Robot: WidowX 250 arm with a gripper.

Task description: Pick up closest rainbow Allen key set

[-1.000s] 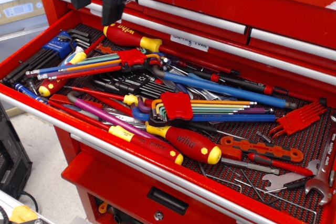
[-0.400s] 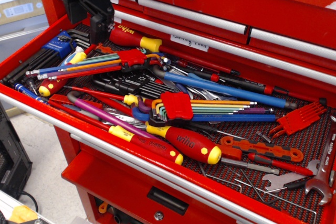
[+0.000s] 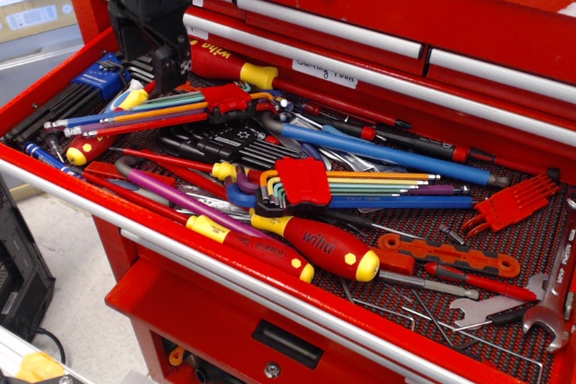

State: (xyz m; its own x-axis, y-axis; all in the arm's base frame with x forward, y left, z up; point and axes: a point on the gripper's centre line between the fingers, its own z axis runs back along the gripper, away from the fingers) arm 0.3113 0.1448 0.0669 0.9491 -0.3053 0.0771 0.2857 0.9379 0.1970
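The rainbow Allen key set (image 3: 223, 99) lies at the back left of the open drawer. Its red holder clamps long thin blue, teal, orange and red keys that fan out to the left and end in silvery tips. My black gripper (image 3: 148, 62) hangs just above and behind the fanned keys, left of the red holder. Its fingers (image 3: 171, 65) stand apart and hold nothing. The gripper body hides part of the drawer's back left corner.
A blue-holder set of black keys (image 3: 94, 83) lies left of the gripper. A second red-holder set (image 3: 301, 182) with thick coloured bent ends lies mid-drawer. Red and yellow screwdrivers (image 3: 315, 245), a blue-handled tool (image 3: 387, 152) and wrenches (image 3: 549, 308) crowd the red drawer (image 3: 270, 299).
The gripper has come down and slightly left from above the upper drawer fronts to just over the drawer's back left. The tools have not moved.
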